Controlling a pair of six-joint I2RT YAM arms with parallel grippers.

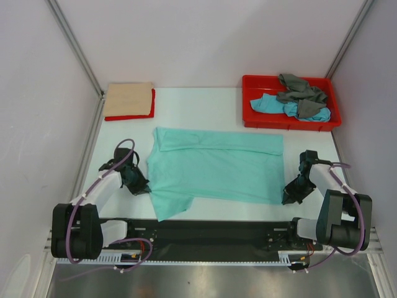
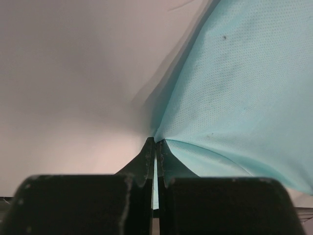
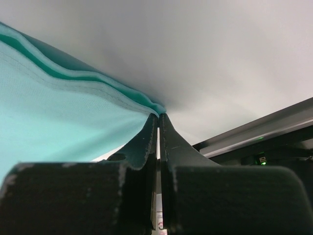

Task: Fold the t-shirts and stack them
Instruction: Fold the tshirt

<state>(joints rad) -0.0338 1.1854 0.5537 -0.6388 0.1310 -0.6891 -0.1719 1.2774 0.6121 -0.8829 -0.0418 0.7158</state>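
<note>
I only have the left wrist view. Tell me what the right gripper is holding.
Observer: The right gripper is shut on the near right corner of the mint-green t-shirt.
Operator: Report how that shirt lies.
Observer: It is spread flat, with its far edge folded over in a band.
Operator: List what is not yet folded.
Observer: A grey t-shirt and a turquoise-blue t-shirt lie crumpled in the red tray, far right.

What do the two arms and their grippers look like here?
Both arms have black joint housings and white links: left arm, right arm. A purple cable loops along each. The left gripper and right gripper have black tapered fingers with scuffed edges.
</note>
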